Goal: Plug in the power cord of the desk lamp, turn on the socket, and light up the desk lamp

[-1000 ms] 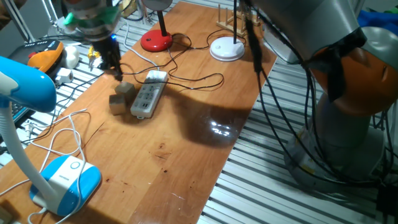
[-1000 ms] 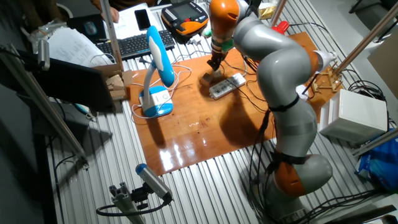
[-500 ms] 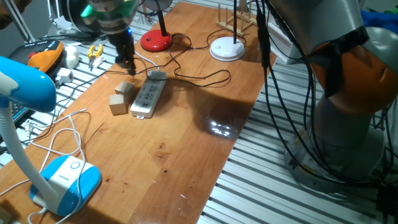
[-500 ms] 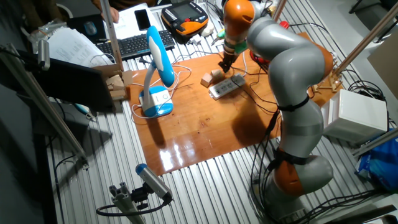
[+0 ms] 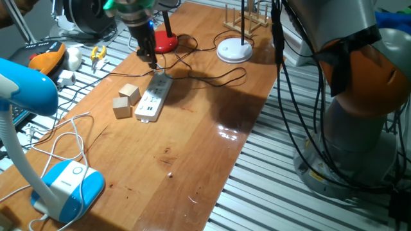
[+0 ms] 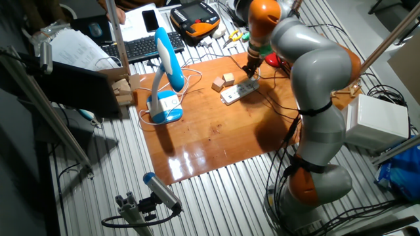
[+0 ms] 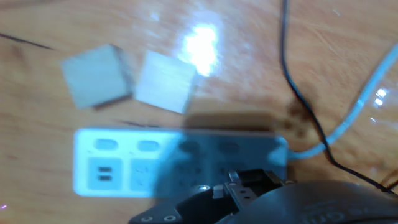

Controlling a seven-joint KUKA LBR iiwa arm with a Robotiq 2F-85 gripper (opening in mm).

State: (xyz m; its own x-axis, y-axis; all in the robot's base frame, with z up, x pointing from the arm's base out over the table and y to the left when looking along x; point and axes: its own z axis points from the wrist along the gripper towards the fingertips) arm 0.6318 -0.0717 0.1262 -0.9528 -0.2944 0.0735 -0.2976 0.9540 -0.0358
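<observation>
The white socket strip (image 5: 153,98) lies on the wooden table, with its white cable at the far end. It also shows in the other fixed view (image 6: 239,90) and across the hand view (image 7: 155,163). My gripper (image 5: 150,59) hangs just above the strip's far, cable end (image 6: 250,69). Its fingers are close together on a small dark plug (image 7: 250,182). The black power cord (image 5: 212,78) trails from there across the table toward the lamp bases. It shows in the hand view (image 7: 297,87) beside the strip's white cable (image 7: 351,117).
Two tan wooden blocks (image 5: 125,100) lie left of the strip (image 7: 130,78). A red lamp base (image 5: 160,42) and a white lamp base (image 5: 234,50) stand at the far end. A blue desk lamp (image 5: 61,183) with a white cable stands at the near left.
My gripper has moved from above the wooden blocks to the far, cable end of the strip. The black cord's loop has shifted to the right along with it.
</observation>
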